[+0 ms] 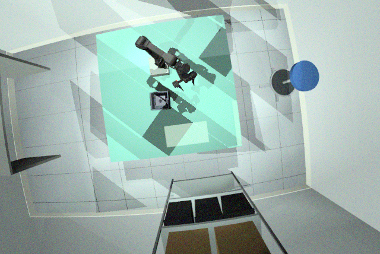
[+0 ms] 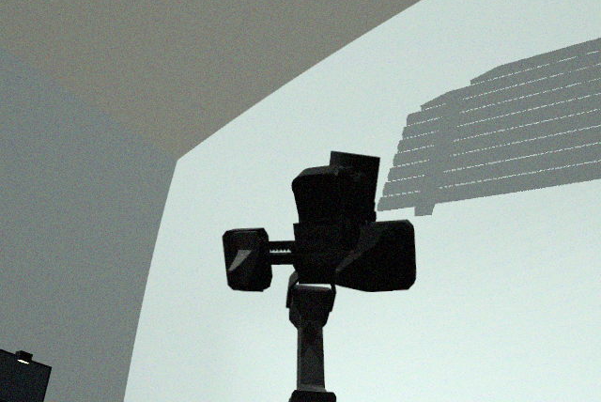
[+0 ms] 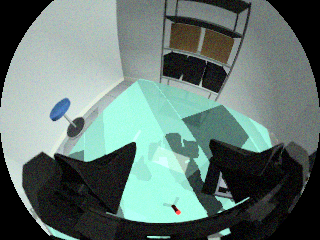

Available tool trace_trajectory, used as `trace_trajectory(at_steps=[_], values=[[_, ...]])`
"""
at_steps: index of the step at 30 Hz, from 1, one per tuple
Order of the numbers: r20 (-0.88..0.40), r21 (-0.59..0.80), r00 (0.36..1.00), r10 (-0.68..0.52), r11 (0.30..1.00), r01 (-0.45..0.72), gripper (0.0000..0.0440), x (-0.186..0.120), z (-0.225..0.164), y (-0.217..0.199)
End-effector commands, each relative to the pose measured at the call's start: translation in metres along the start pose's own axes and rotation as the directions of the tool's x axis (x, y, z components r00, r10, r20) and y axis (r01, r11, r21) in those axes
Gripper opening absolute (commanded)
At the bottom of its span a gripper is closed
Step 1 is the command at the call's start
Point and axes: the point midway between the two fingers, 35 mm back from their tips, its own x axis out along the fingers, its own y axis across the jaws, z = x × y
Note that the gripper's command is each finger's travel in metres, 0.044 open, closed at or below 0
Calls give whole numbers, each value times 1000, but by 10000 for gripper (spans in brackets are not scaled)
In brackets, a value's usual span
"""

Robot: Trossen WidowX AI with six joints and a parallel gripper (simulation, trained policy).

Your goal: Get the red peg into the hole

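Red peg (image 3: 176,209): in the top view, not distinguishable near the gripper (image 1: 188,88) (image 2: 284,270) (image 3: 173,143); open box (image 1: 151,101) (image 3: 219,191) sits left of and below the arm.
Exterior view: jaws spread wide, nothing gripped.
Wrist view: peg lies lower centre, ungrasped. Step: approach. Next, probably: align, descend, close.
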Motion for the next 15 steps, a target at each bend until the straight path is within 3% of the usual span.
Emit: trace_trajectory(at_steps=[1, 15], values=[[-73, 64, 997, -7, 998, 12, 437, 7, -17, -3], [-394, 374, 918, -52, 903, 212, 440, 20, -88, -26]])
